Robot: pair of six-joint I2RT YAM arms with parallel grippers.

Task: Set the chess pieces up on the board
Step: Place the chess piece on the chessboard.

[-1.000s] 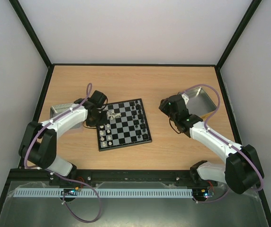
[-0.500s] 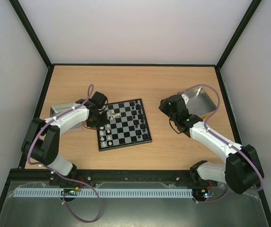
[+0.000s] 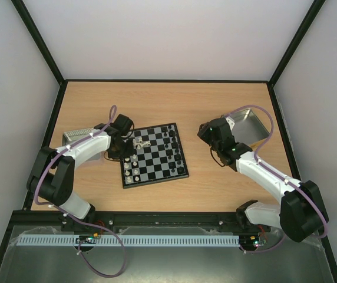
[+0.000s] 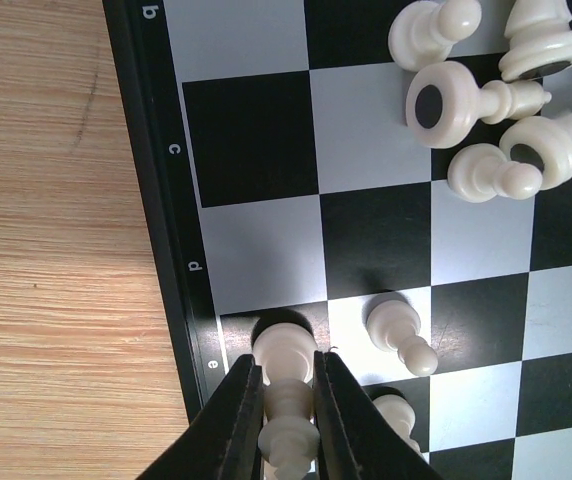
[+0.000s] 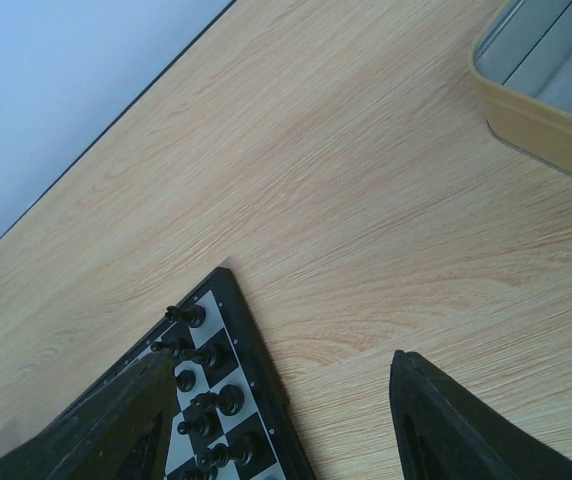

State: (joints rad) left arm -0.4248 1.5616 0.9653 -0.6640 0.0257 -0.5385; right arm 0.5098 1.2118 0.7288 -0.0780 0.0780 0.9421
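Observation:
The chessboard [image 3: 157, 158] lies left of the table's middle, with black pieces [image 3: 169, 139] along its right side and cream pieces [image 3: 131, 165] along its left. My left gripper [image 4: 284, 368] is shut on a cream piece [image 4: 284, 372] that stands on the black square by the letter e [image 4: 212, 364]. A cream pawn [image 4: 398, 332] stands one square to its right. Several cream pieces [image 4: 486, 100] lie tipped over in a heap at the upper right. My right gripper [image 5: 276, 400] is open and empty above bare table beside the board's corner [image 5: 228, 290], near black pieces [image 5: 198, 360].
An open silver tin [image 3: 248, 125] stands at the right behind my right arm; its wall shows in the right wrist view [image 5: 536, 110]. A second tin [image 3: 76, 136] lies at the left edge, behind my left arm. Black-framed walls ring the table.
My left arm's elbow has shifted slightly. The gripper stays at the board's left side. The right arm has not moved.

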